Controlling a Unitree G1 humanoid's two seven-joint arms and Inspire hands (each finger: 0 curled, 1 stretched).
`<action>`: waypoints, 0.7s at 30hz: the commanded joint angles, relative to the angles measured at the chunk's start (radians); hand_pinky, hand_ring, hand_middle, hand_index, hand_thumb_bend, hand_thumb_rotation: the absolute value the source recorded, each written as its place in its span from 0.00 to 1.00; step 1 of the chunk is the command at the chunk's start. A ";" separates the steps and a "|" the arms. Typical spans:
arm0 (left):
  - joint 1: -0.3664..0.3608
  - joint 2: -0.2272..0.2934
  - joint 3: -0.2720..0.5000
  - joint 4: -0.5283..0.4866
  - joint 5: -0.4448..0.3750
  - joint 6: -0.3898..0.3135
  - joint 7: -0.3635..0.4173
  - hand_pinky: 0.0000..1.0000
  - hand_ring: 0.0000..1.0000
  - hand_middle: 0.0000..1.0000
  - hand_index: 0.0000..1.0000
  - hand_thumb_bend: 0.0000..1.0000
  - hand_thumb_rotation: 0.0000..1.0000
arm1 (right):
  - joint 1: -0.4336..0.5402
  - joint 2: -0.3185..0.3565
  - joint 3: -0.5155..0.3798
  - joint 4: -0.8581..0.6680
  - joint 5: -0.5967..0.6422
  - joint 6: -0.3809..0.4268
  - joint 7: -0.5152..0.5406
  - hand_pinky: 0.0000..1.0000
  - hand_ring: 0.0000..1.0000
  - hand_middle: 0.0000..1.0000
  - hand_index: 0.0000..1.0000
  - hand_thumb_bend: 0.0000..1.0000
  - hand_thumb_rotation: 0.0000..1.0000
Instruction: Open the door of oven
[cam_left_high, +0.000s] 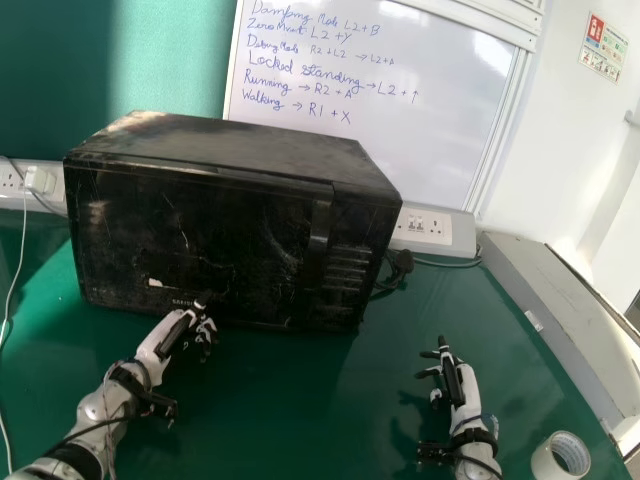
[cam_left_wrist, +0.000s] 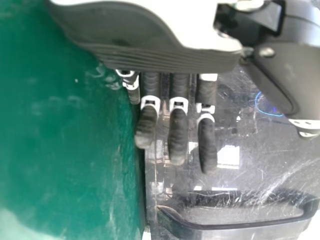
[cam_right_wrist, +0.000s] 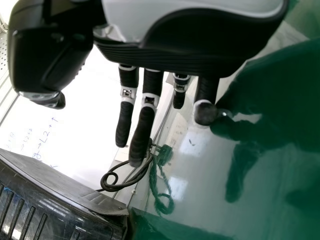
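Oven: black, on the far left to middle of the table, front facing the near side; oven (cam_left_high: 235, 145)
Door: closed against the oven front, scratched glass; door (cam_left_high: 130, 235)
Handle: 1 upright bar on the right part of the door, nothing gripping it; handle (cam_left_high: 320, 235)
Slots: a column of them right of the handle; slots (cam_left_high: 347, 268)
Left hand: near side of the oven, in front of the door's lower middle; left hand (cam_left_high: 178, 332)
Left fingers: extended with a slight bend, apart from the handle, holding nothing; contact with the door, can't tell
Right hand: over the near right of the table, well apart from the oven; right hand (cam_left_high: 456, 385)
Right fingers: loosely open, some straighter, some bent, holding nothing
Table: green, glossy; table (cam_left_high: 300, 420)
Tape: 1 roll, near right corner; tape roll (cam_left_high: 543, 462)
Sockets: 2 white strips, far left (cam_left_high: 50, 183) and right of the oven (cam_left_high: 430, 230)
Cable: black, looped, right of the oven; cable (cam_right_wrist: 117, 187)
Backdrop: whiteboard (cam_left_high: 430, 130) with handwriting, behind the oven
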 joint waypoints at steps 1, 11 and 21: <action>0.011 -0.014 0.006 0.007 -0.005 0.019 -0.011 0.12 0.16 0.22 0.29 0.52 0.64 | 0.015 0.004 0.008 0.024 -0.016 0.028 -0.003 0.15 0.21 0.36 0.58 0.63 0.62; -0.007 -0.025 0.080 -0.013 -0.129 0.163 -0.200 0.16 0.21 0.28 0.38 0.47 0.58 | 0.021 0.007 0.005 0.022 -0.016 0.012 -0.008 0.16 0.22 0.35 0.59 0.68 0.68; 0.003 -0.030 0.080 -0.072 -0.161 0.258 -0.246 0.22 0.28 0.37 0.52 0.58 0.71 | 0.025 0.001 0.008 0.024 -0.020 0.000 -0.001 0.17 0.22 0.35 0.60 0.72 0.75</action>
